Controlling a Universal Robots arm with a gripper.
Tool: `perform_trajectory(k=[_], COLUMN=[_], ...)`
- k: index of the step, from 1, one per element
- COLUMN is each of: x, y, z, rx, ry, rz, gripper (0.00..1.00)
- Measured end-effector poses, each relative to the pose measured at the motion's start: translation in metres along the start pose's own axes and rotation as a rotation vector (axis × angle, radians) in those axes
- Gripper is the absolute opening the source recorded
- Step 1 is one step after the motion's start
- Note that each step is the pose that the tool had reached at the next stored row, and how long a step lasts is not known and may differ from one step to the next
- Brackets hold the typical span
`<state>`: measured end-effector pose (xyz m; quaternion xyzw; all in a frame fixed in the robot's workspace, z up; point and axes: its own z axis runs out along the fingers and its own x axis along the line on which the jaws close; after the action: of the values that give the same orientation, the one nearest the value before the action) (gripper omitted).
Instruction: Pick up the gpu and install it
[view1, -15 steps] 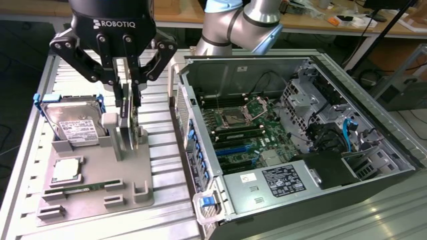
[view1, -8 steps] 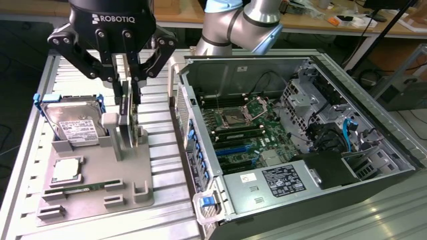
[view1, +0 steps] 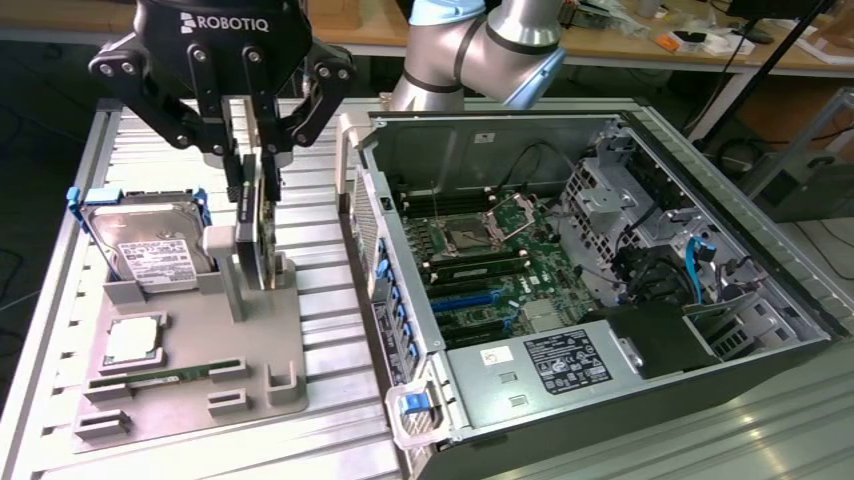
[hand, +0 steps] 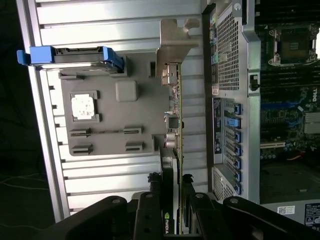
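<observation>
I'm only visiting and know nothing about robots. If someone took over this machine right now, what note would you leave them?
The gripper is opening at the top edge of the gpu.
The gpu stands upright at the grey holder, beside the open computer case.
Done: the card is at the grey holder.
Left: it is not in the case yet, so the whole install remains.

Gripper (hand: 173, 177) opening at edge-on gpu (hand: 175, 100), grey holder (hand: 145, 115) behind, computer case (hand: 250, 90) beside
</observation>
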<state>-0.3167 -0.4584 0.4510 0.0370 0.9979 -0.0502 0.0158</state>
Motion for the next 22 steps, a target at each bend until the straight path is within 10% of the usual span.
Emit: perform_trajectory(k=[22], x=[-0.0004], y=[-0.0010], z=[-0.0101], rx=[0.0047], ry=[-0.0004], rz=[0.000], gripper=[0.27])
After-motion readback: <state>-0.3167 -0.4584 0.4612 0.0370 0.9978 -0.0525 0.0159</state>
